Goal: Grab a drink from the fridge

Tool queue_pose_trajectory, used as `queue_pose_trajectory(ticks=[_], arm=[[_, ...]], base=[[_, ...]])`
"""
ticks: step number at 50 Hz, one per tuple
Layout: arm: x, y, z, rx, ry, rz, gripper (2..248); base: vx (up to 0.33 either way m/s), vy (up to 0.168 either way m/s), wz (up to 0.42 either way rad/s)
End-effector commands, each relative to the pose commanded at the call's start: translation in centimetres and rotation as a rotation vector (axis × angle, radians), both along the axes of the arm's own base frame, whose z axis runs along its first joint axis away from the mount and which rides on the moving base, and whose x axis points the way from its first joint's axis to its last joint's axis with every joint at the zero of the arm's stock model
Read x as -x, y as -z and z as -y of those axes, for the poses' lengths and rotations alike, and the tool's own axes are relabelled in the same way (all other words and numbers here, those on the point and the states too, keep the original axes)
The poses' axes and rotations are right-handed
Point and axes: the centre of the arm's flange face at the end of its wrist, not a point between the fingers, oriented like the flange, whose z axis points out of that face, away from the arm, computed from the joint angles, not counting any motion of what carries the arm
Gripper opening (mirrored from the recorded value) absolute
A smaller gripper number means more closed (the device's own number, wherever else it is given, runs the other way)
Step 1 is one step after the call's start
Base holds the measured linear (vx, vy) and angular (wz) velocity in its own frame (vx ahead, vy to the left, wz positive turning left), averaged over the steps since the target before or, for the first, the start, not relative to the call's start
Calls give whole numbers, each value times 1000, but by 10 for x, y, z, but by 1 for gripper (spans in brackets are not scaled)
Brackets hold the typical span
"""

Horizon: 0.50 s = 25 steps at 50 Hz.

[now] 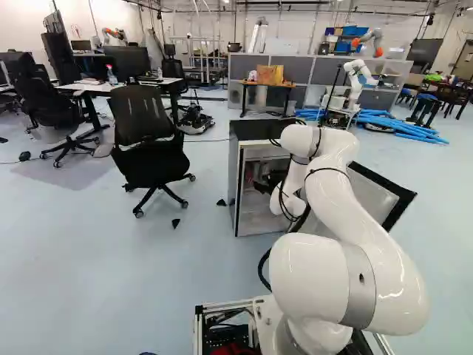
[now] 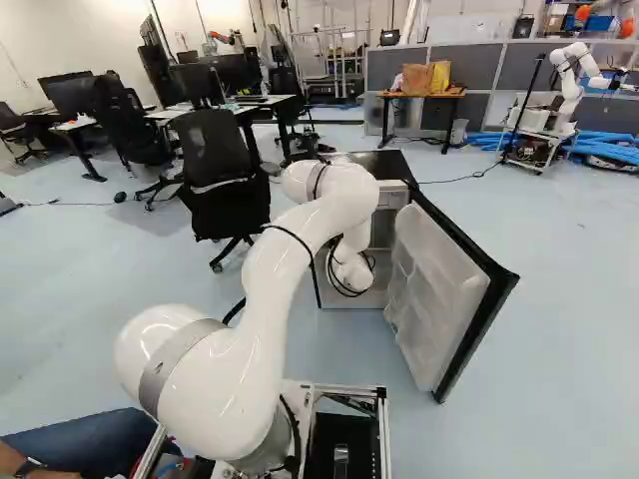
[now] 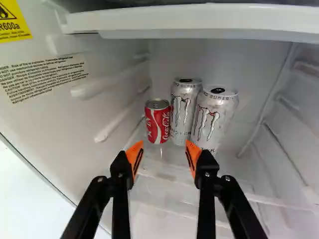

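Inside the fridge (image 1: 251,130), only the wrist view shows two printed silver cans (image 3: 214,119) and a yellow label (image 3: 14,25). A red can (image 3: 157,122) stands beside them; the hand (image 1: 263,186) is released, fingers apart.

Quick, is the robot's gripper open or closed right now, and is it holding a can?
Gripper: open, holding nothing; the cans stand ahead of it.
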Motion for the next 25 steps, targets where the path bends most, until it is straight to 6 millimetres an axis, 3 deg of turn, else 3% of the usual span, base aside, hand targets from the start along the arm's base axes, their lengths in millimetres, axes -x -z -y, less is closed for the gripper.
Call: queue_pose_trajectory(ticks=[25], arm=[[0, 0, 0, 0, 0, 0, 81]], base=[[0, 0, 0]])
